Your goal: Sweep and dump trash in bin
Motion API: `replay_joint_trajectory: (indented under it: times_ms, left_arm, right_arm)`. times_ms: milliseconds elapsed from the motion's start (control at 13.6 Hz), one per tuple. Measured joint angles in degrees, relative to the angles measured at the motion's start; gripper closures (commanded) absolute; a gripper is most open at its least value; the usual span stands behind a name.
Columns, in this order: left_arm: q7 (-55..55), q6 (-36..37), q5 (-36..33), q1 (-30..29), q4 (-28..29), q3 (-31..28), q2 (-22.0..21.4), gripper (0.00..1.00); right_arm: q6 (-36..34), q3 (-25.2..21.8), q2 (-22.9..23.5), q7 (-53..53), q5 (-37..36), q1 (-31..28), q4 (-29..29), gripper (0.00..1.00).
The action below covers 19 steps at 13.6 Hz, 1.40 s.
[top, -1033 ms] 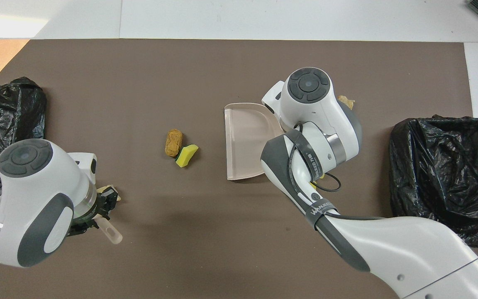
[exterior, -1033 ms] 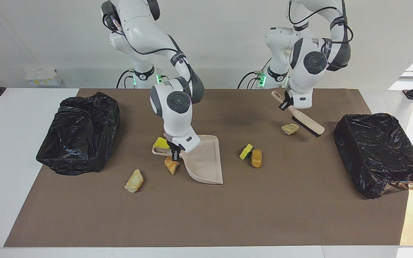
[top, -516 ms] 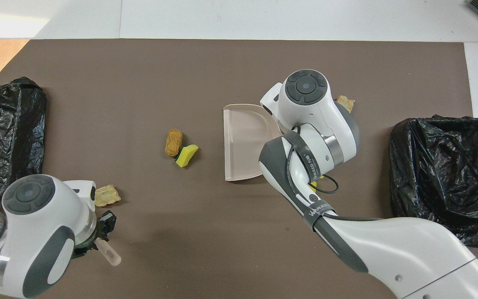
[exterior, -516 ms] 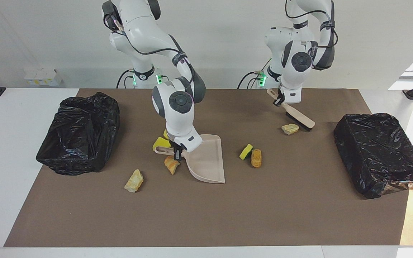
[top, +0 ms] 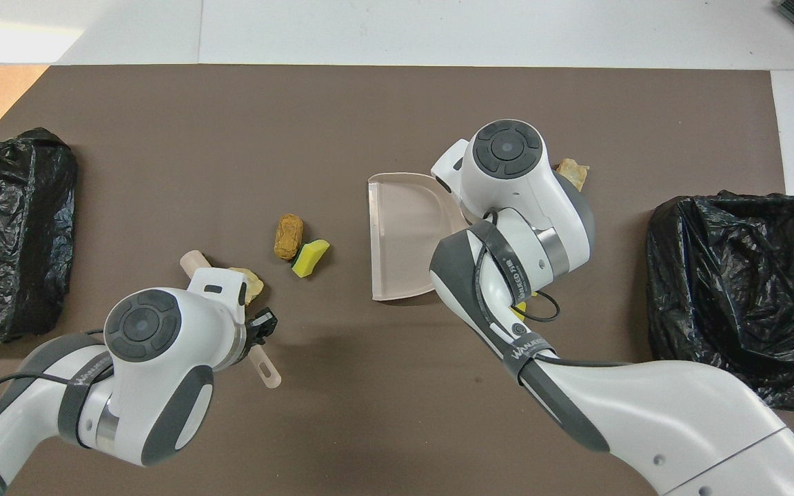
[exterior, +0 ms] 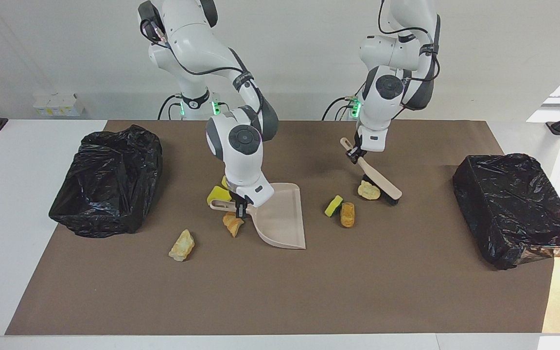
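1. Plainly, we risk scattering the trash: the brush held by the left gripper touches a tan chunk, and a slanted stroke could flick it past the dustpan rather than into its mouth.
2. We also see a yellow sponge piece and an orange chunk lying between that chunk and the dustpan; all three could jam together.
3. One chunk and a yellow sponge sit at the dustpan's handle end, where sweeping cannot reach them.
4. We judge the left gripper pinched on the brush handle, arm angled down toward the dustpan.
5. Our right gripper is clamped on the dustpan handle, holding it flat on the desk.
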<state>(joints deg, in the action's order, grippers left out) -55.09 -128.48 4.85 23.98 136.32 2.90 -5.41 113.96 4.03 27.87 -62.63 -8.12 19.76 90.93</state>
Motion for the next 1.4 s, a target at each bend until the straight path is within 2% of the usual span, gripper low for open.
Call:
replay_joint_trajectory:
  times_ms: [295, 516, 738, 959, 1180, 1401]
  left_arm:
    - [10.7, -6.0, 1.1, 3.4, -4.2, 0.2, 6.9, 1.00]
    - [14.7, -8.5, 1.1, 5.0, -4.8, 0.2, 7.7, 1.00]
    - [15.0, -12.5, 1.2, 10.3, -4.8, 0.4, 8.3, 1.00]
    - [15.5, -17.5, 1.3, 14.7, -7.8, 0.5, 12.3, 1.00]
    - [15.5, -17.8, 1.3, 18.0, -15.3, 0.5, 17.5, 1.00]
    - [15.6, -14.0, 1.3, 18.6, -17.7, 0.2, 17.9, 1.00]
  right_arm:
    - [0.8, 0.0, 0.0, 0.0, 0.0, -0.1, 0.4, 1.00]
    - [0.8, 0.0, 0.0, 0.0, 0.1, -0.1, 0.5, 1.00]
    - [0.9, 0.0, 0.0, 0.0, 0.1, -0.2, 0.6, 1.00]
    - [0.9, 0.0, 0.0, 0.0, 0.1, -0.4, 0.6, 1.00]
    - [0.9, 0.0, 0.0, 0.0, 0.1, -0.6, 0.7, 1.00]
    - [0.9, 0.0, 0.0, -0.9, 0.1, -2.0, 0.7, 1.00]
